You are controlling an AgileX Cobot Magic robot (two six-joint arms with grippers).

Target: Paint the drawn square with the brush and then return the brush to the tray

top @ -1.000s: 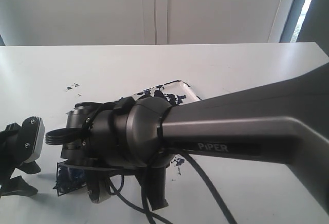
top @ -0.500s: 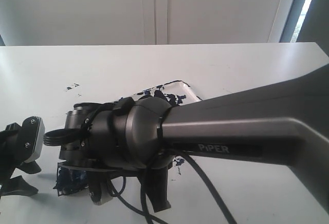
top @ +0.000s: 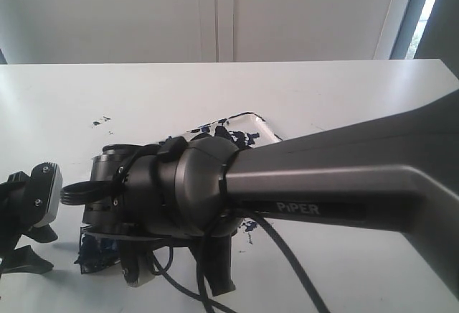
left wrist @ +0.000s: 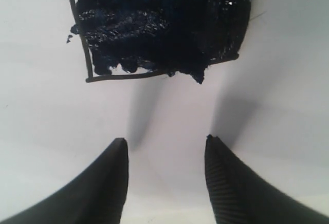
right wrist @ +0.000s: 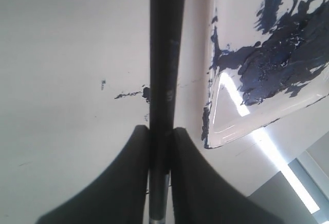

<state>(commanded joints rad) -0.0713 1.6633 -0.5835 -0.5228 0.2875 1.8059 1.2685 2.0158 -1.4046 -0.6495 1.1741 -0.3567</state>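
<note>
Now we see the right gripper [right wrist: 160,134], at the same height as a second ago, clamped on the brush [right wrist: 165,54] beside the centre-frame tray [top: 247,120]; the smeared square [top: 97,252] sits lower left, left gripper [left wrist: 164,144] spread open nearby.

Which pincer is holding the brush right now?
The right pincer: its jaws are clamped on the brush. The left pincer is open and empty, near the painted square.
</note>
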